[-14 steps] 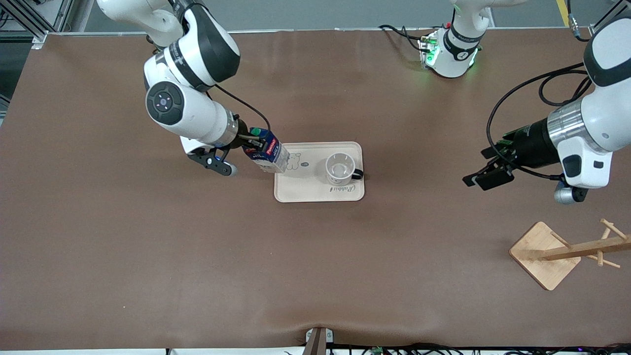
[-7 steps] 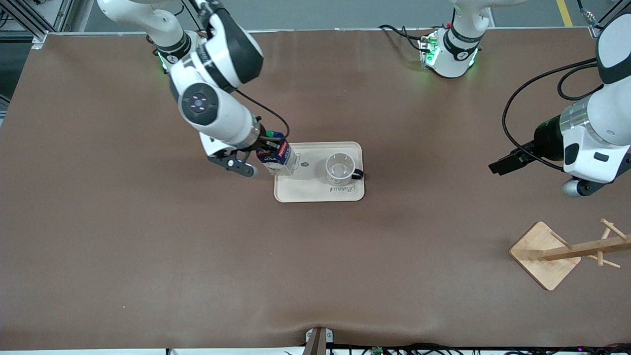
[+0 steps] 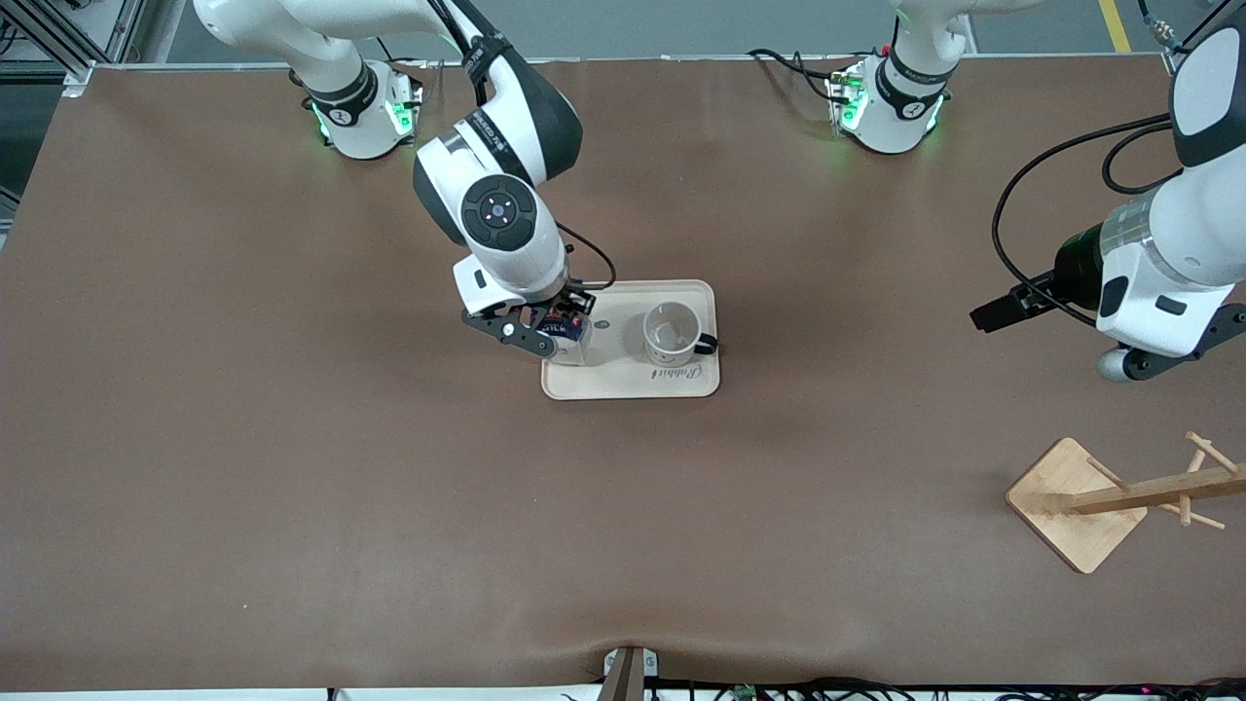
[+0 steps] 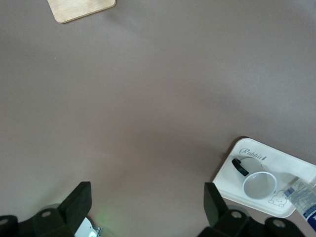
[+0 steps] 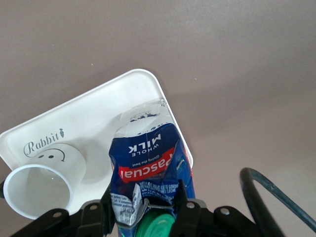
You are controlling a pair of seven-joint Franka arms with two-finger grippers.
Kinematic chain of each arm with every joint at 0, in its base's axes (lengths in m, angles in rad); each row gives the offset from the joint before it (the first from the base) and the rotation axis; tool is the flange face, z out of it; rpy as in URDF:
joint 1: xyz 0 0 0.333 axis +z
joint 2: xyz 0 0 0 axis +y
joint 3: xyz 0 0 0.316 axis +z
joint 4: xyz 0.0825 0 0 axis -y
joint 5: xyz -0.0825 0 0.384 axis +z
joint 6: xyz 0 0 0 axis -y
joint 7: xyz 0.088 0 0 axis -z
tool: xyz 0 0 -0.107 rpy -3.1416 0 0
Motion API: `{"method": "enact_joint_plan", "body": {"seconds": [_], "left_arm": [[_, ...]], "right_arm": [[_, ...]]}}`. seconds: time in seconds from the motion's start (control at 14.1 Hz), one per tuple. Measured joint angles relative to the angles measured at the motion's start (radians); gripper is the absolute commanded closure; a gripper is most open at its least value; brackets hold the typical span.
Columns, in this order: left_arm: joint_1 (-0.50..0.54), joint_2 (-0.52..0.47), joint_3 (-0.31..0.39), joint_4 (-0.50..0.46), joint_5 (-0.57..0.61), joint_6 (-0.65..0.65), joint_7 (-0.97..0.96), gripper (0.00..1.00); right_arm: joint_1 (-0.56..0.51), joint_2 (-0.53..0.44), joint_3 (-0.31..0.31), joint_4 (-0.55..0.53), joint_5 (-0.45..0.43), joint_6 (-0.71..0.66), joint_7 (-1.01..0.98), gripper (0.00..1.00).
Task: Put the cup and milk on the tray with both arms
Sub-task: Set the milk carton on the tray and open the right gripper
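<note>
Right pincer [image 3: 563, 326] grips milk [image 5: 148, 170] over tray [image 3: 623, 385] beside cup [image 3: 672, 335] | lower upright, then release | left pincer [image 4: 148, 217] wide, waiting over table [image 3: 292, 467].

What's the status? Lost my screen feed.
Right tool shut on milk, over the tray's right-arm end. Cup upright on tray. Left tool open, waiting above bare table near the wooden rack. Nothing in the way.
</note>
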Motion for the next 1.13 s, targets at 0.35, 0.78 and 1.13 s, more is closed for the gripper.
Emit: {"method": "enact_joint_plan", "body": {"seconds": [0.35, 0.78, 1.13], "left_arm": [[0.026, 0.0, 0.004, 0.009, 0.005, 0.001, 0.021, 0.0], [0.056, -0.02, 0.012, 0.03, 0.014, 0.001, 0.204, 0.0], [-0.01, -0.065, 0.081, 0.015, 0.023, 0.004, 0.319, 0.0]], "right_arm": [[0.027, 0.028, 0.002, 0.0, 0.012, 0.004, 0.005, 0.76], [0.032, 0.034, 0.002, 0.007, 0.03, 0.022, 0.013, 0.0], [0.032, 0.034, 0.002, 0.009, 0.03, 0.022, 0.014, 0.0]]}}
